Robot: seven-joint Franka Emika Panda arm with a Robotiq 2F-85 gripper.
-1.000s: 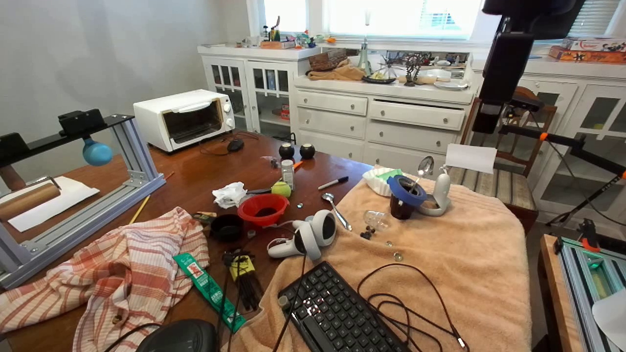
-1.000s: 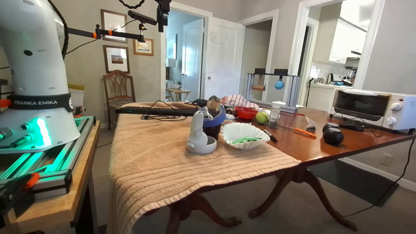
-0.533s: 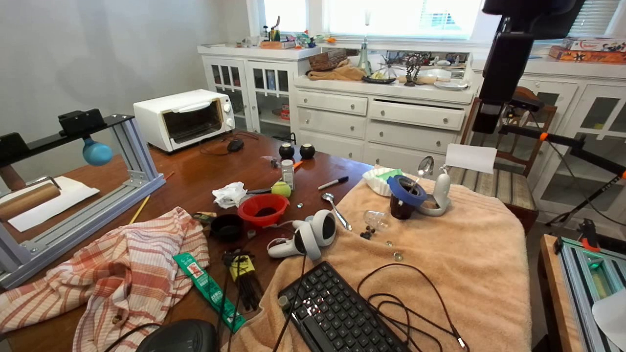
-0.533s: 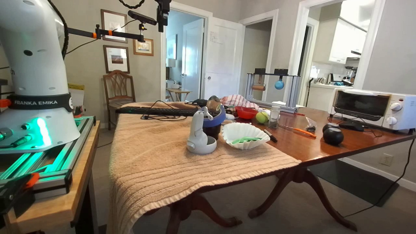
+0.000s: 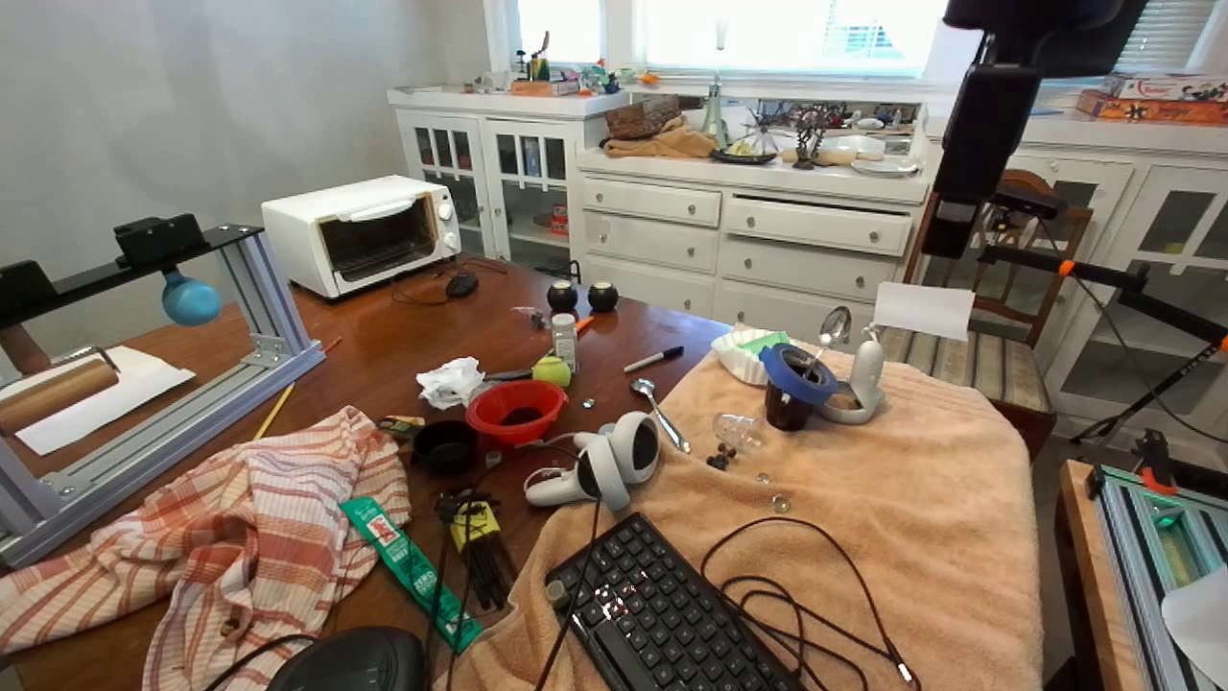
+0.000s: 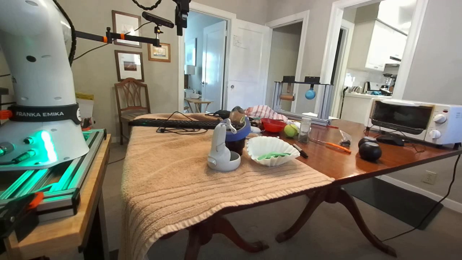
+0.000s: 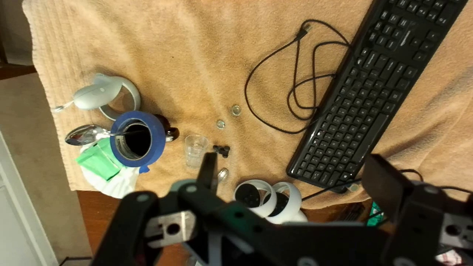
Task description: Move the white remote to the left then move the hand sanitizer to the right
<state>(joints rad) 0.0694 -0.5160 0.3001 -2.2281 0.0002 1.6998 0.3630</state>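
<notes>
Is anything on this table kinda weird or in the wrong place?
Yes: a blue roll, probably tape, sits on top of the dark mug on the towel. A spoon pokes down through the roll's hole with its scoop end up in the air. That's odd: tape rarely sits on mugs, and spoons usually go in scoop-first.

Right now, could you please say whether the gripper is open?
The gripper is open: the wrist view shows its fingers wide apart.

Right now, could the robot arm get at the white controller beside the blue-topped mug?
Probably yes: the gripper is open and the white controller shows largely uncovered in the wrist view, though the mug crowds one side.
</notes>
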